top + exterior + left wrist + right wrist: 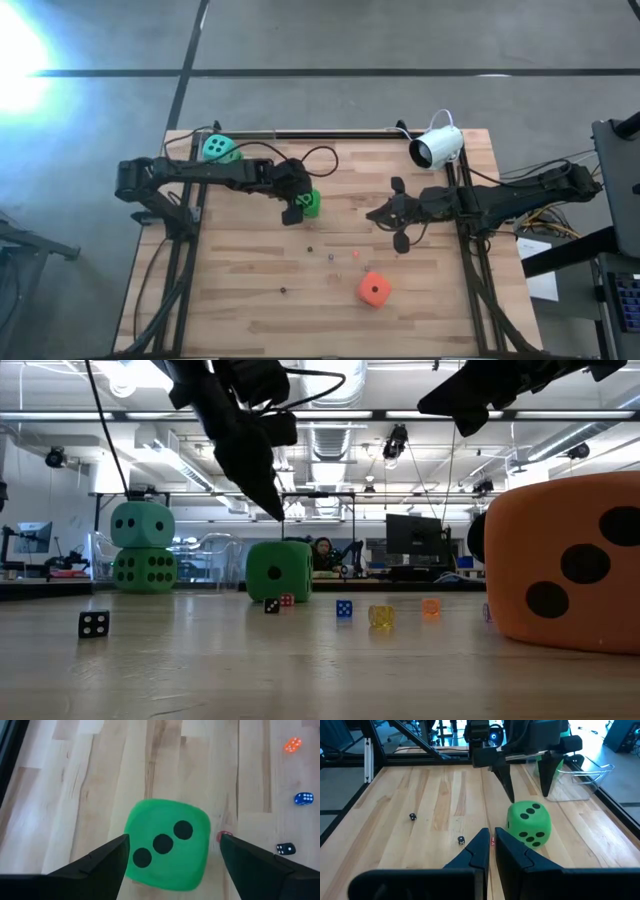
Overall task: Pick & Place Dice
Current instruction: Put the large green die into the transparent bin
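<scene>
jaws of the left gripper [172, 852] stood apart, straddling a green die [166, 845] on the table [250, 300], not yet clamped. right gripper [490, 842] waited near mid-table, fingers together. step judged: approach to grasp; next calls for lowering, then closing squarely on the die.

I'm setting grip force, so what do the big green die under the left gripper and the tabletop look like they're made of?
The green die looks like soft foam or plush with a matte finish: rounded corners, no glare, flat dark pips, though the look alone can't settle it. The tabletop looks like light wood planks, with visible grain and seams and a smooth, low sheen.
</scene>
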